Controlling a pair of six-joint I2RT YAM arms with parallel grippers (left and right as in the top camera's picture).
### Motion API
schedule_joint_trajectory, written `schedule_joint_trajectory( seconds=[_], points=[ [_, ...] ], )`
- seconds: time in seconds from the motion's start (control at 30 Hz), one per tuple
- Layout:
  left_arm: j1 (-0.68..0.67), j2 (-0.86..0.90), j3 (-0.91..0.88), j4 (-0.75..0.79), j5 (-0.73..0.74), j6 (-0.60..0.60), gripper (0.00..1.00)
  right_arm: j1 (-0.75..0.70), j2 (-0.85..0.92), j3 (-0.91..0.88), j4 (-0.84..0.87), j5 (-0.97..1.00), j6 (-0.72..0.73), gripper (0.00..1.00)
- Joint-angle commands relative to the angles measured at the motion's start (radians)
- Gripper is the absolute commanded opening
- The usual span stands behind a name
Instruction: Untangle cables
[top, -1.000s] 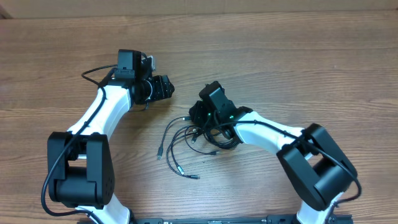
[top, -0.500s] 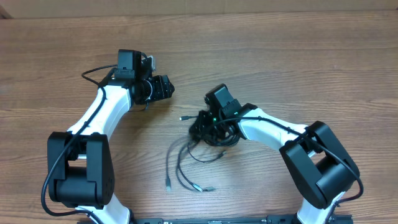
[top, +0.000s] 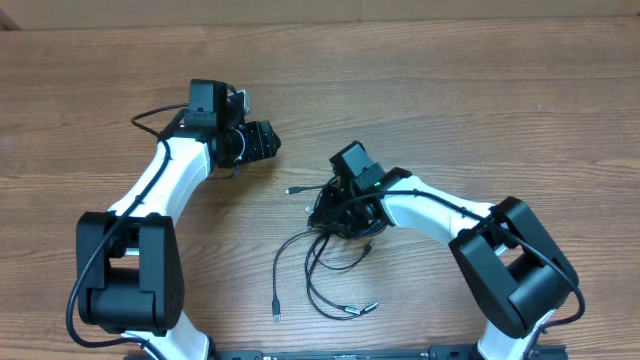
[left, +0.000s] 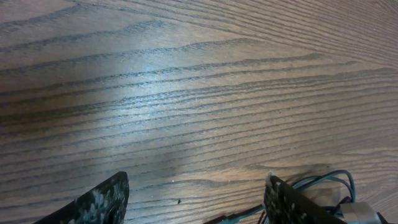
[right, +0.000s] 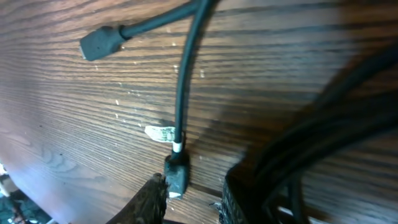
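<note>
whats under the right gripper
The knotted cables lie on the table under the right gripper, one plug between its fingers. The knot's middle is hidden by the gripper.

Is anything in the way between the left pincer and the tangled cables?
No, nothing that I can see. Only bare table lies between the open left pincer and the cables. The right pincer is down at the bundle, with one plug lying between its fingers.

Two white-shelled arms (top: 165, 178), black joints (top: 212, 118), thick black cabling (top: 148, 118), mottled black fingertips (left: 102, 199) on left hand (left: 196, 199).
</note>
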Motion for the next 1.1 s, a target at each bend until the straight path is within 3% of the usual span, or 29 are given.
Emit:
schedule_joint_trajectory(
  seconds=[0.0,0.37,0.43,0.8,0.93,1.07],
  points=[
    [-0.006,0.006,0.010,0.004,0.000,-0.005,0.70,0.026,-0.024,-0.001,0.017,0.068,-0.003,0.28],
    [-0.006,0.006,0.010,0.004,-0.087,-0.002,0.71,0.086,-0.021,-0.004,0.121,0.201,0.065,0.29],
    [-0.006,0.006,0.010,0.004,-0.087,-0.002,0.72,0.104,-0.017,-0.004,0.152,0.244,0.065,0.35],
    [-0.006,0.006,0.010,0.005,-0.087,-0.002,0.72,0.127,0.125,-0.004,0.349,0.253,0.064,0.45],
    [-0.006,0.006,0.010,0.005,-0.087,-0.002,0.72,0.095,0.119,0.006,0.398,0.220,0.032,0.50],
    [-0.006,0.006,0.010,0.005,-0.087,-0.002,0.72,0.035,0.056,0.053,0.369,0.066,-0.034,0.52]
  ],
)
